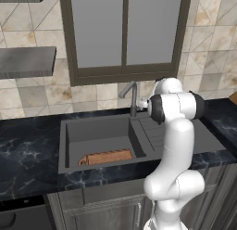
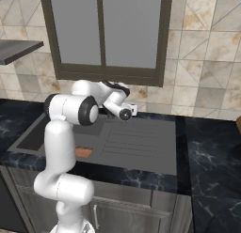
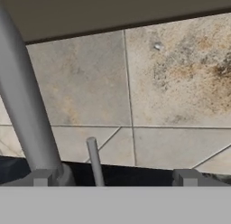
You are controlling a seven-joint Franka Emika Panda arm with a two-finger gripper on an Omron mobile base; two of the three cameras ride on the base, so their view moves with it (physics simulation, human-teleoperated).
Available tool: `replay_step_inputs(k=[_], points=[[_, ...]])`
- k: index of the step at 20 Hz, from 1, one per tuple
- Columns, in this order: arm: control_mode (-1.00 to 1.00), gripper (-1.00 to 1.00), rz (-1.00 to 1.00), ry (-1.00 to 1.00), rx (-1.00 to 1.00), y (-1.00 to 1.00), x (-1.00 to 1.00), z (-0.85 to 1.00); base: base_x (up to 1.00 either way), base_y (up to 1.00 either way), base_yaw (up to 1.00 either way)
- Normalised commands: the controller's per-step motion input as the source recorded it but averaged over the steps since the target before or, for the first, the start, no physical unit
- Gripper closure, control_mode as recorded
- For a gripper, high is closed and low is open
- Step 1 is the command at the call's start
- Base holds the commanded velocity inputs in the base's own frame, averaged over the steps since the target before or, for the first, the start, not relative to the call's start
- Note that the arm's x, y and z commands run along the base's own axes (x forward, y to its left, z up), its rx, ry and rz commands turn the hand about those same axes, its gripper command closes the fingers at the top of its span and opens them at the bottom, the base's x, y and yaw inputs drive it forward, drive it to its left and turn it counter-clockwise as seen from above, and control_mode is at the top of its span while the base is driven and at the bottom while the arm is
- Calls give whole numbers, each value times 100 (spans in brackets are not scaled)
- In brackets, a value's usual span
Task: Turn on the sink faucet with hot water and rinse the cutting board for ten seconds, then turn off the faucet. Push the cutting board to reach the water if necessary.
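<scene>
The sink faucet (image 1: 133,96) rises behind the dark grey sink (image 1: 69,131). No stream runs from its spout. The reddish-brown cutting board (image 1: 106,156) lies along the front wall of the basin; one end of the cutting board (image 2: 84,152) peeks out beside my arm. My gripper (image 3: 113,178) is open, close to the faucet's base. In the hand view the faucet post (image 3: 22,105) stands at the left and the thin side lever (image 3: 94,160) rises between my fingertips (image 3: 40,178), nearer the left one, touching neither. My hand (image 2: 125,113) hovers over the back rim of the sink.
A ribbed drainboard (image 2: 136,143) lies right of the basin. Black marbled countertop (image 1: 28,155) runs along both sides. A tiled wall (image 3: 171,83) and a dark-framed window (image 1: 125,34) stand close behind the faucet. A grey shelf (image 1: 25,61) hangs at the left.
</scene>
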Motion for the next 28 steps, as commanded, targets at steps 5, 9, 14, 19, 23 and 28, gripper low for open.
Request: replay_step_inputs(k=[5, 9, 14, 19, 23, 28], points=[[-100, -100, -10, -2, 0, 0, 15, -3, 0, 0, 0], [-100, -100, -8, 0, 0, 0, 24, -2, 0, 0, 0], [-100, -100, -1, 0, 0, 0, 24, -6, 0, 0, 0], [-100, -100, 0, 0, 0, 0, 22, -7, 0, 0, 0], [-100, -100, 0, 0, 0, 0, 10, -5, 0, 0, 0], [-100, -100, 0, 0, 0, 0, 5, -1, 0, 0, 0]])
